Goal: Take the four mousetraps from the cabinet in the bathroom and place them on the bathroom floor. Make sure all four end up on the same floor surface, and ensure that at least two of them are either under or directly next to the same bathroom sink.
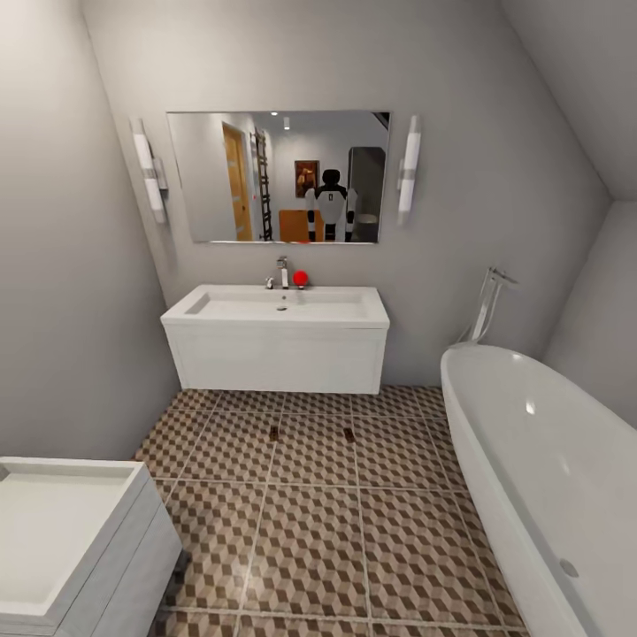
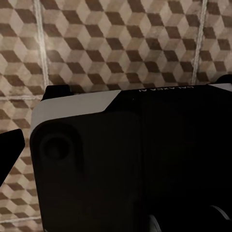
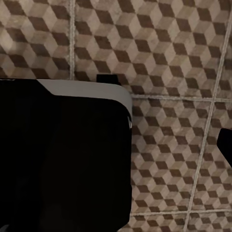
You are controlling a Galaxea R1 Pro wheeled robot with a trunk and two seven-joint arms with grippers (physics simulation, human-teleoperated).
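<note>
From the head camera I look down over the floor, cube-patterned tiles running from my base up to the far wall. A white tub fills the right side, curving back toward a chrome filler against the wall. Straight ahead the sink sits on its white vanity, with a tap and a red ball at the back edge and a mirror above, flanked by two tube lamps. In the mirror I can see the robot's own reflection. At my lower left stands a white unit with a recessed top.

Two mousetraps lie on the tiles just in front of the vanity, well apart from each other: one left of centre, the other right of it. They are tiny and dark at this range, so I cannot make out their parts.

Both wrist cameras look down at the same tiles past the robot's dark body. I cannot tell how either gripper's fingers are set.
</note>
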